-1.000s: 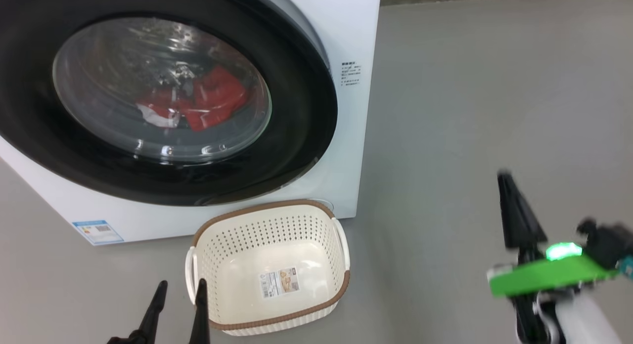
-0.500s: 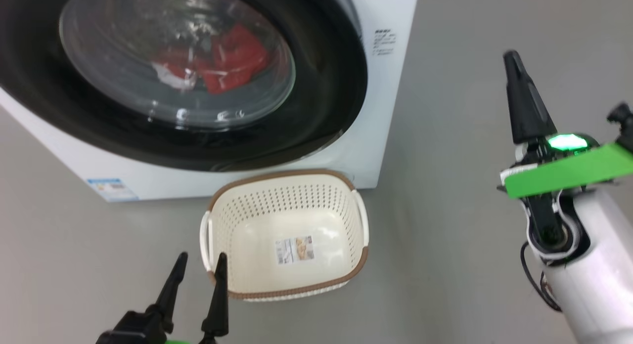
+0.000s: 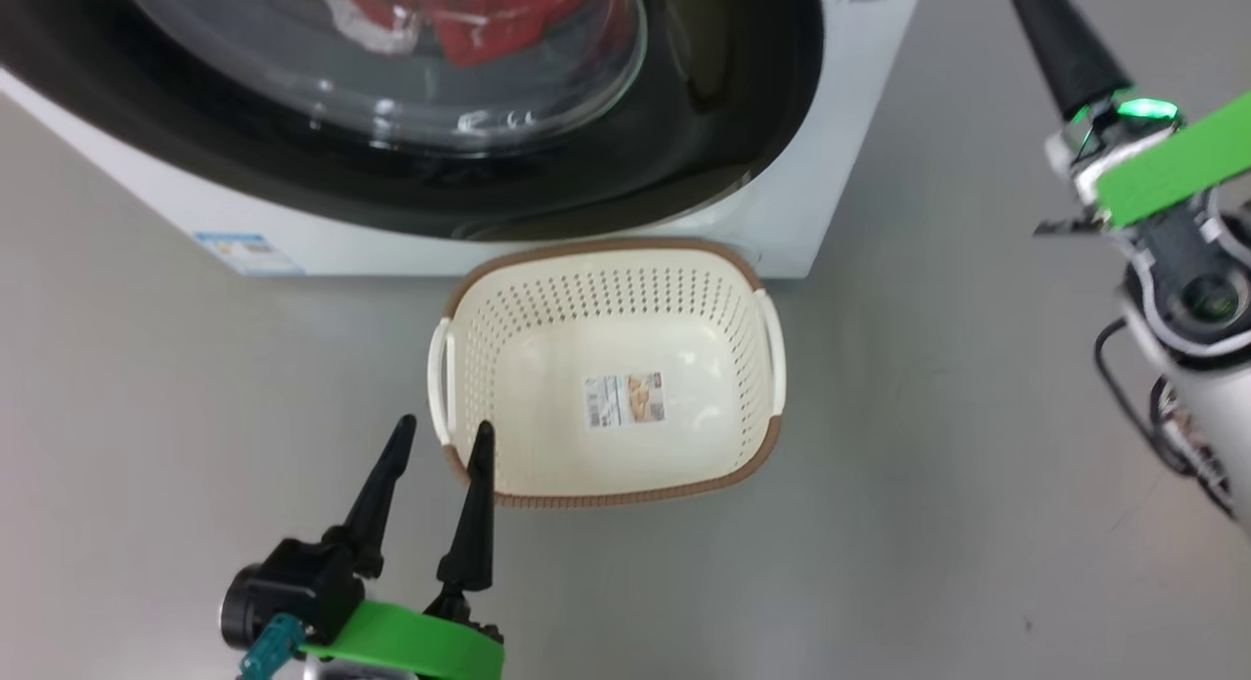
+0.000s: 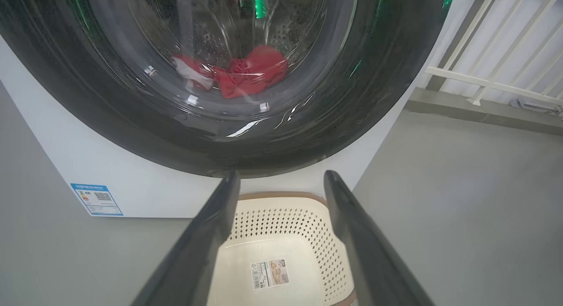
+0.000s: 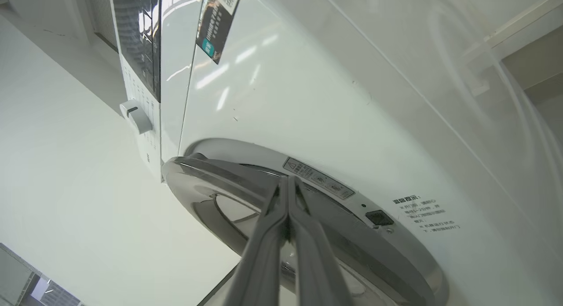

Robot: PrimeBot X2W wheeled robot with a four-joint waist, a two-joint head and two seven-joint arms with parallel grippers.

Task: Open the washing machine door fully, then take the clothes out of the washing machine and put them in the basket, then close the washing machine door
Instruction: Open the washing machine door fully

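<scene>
Right gripper (image 5: 288, 183) fingers pressed together, empty, pointing at washing machine door (image 5: 193, 172) rim edge; nearer arm. Left gripper (image 3: 442, 426) spread, empty, below door.

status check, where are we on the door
Left gripper open, empty, by basket. Right gripper shut, tips at washing machine door rim. Clothes inside, behind glass. Nothing in the way.

The smooth grey floor (image 3: 977, 446) carries the white washing machine (image 3: 850, 143) at the far left; the cream perforated basket (image 3: 528, 318) stands upright on the floor just beside its near right corner
</scene>
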